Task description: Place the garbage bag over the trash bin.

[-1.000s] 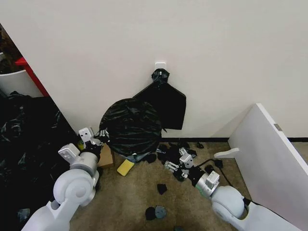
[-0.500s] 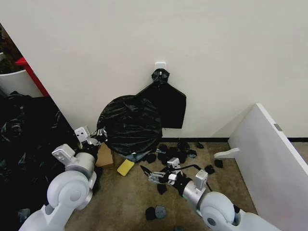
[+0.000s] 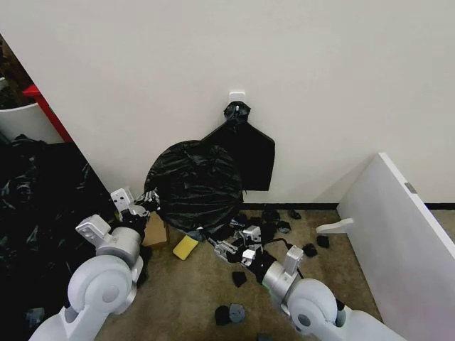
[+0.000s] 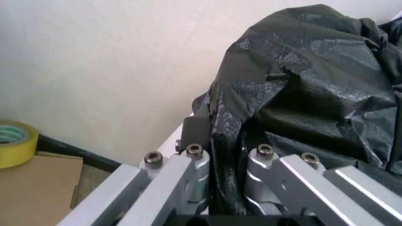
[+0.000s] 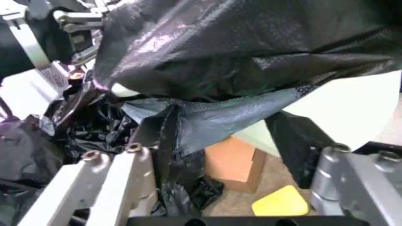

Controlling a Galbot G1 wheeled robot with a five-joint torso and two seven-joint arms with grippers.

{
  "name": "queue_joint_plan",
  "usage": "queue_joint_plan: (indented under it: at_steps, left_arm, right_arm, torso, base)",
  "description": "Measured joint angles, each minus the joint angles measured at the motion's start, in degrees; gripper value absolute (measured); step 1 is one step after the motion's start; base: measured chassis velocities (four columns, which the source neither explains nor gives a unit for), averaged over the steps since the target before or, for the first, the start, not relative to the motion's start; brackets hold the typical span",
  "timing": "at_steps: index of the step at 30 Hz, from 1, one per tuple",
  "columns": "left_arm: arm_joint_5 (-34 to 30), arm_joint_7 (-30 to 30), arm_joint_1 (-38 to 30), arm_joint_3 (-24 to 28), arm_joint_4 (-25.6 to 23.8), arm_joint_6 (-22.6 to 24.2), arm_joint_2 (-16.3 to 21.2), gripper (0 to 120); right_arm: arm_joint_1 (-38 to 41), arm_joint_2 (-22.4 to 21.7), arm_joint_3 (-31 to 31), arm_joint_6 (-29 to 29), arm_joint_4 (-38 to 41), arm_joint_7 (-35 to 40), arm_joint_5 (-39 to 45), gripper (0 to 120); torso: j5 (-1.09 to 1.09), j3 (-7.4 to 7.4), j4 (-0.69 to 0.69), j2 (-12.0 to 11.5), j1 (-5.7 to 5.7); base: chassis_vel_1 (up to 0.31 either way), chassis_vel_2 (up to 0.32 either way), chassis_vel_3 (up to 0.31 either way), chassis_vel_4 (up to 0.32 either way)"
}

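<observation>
The garbage bag (image 3: 193, 186) is already being draped over most of the trash bin (image 5: 342, 106); a lower strip of the bin is left bare. The bag's edge is being pinched by the left gripper (image 3: 144, 205) beside the bin. The right gripper (image 3: 231, 245), jaws spread, is being held under the bag's hanging hem, nothing gripped.

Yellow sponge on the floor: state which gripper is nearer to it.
Right. The right gripper is open above the yellow sponge, near the bag's hem. The left gripper is higher, shut on the garbage bag edge.
</observation>
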Motion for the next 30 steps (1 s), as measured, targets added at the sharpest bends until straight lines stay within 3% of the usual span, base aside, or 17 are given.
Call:
queue_joint_plan:
  at_steps: [5,9,13,17,30]
  left_arm:
    - [0.0,0.0,0.0,-0.1,-0.1,0.0,-0.1,5]
    - [0.0,0.0,-0.1,-0.1,0.0,0.0,-0.2,5]
    - [0.1,0.0,-0.4,0.1,0.6,0.0,-0.5,5]
    - [0.0,0.0,-0.5,0.3,0.8,0.0,-0.6,5]
    - [-0.1,-0.1,1.0,1.5,-1.0,0.2,-2.3,5]
  right_arm:
    - [0.4,-0.6,0.0,1.3,-0.7,-0.8,-0.4,29]
    - [0.6,-0.6,0.0,3.1,-1.4,-1.8,-1.1,19]
    - [0.6,-0.6,-0.1,5.8,-2.4,-2.3,-2.3,0]
    - [0.7,-0.6,-0.1,6.3,-3.3,-2.4,-5.0,0]
    - [1.5,0.0,0.9,6.9,-11.7,-1.3,-28.8,0]
  torso:
    - [0.00,0.00,0.00,0.0,0.00]
    - [0.00,0.00,0.00,0.0,0.00]
    - [0.00,0.00,0.00,0.0,0.00]
    - [0.00,0.00,0.00,0.0,0.00]
    - [0.01,0.00,0.00,0.0,0.00]
  base:
    - [0.000,0.000,0.000,0.000]
    - [0.000,0.000,0.000,0.000]
    - [0.000,0.000,0.000,0.000]
    - [0.000,0.000,0.000,0.000]
    - [0.000,0.000,0.000,0.000]
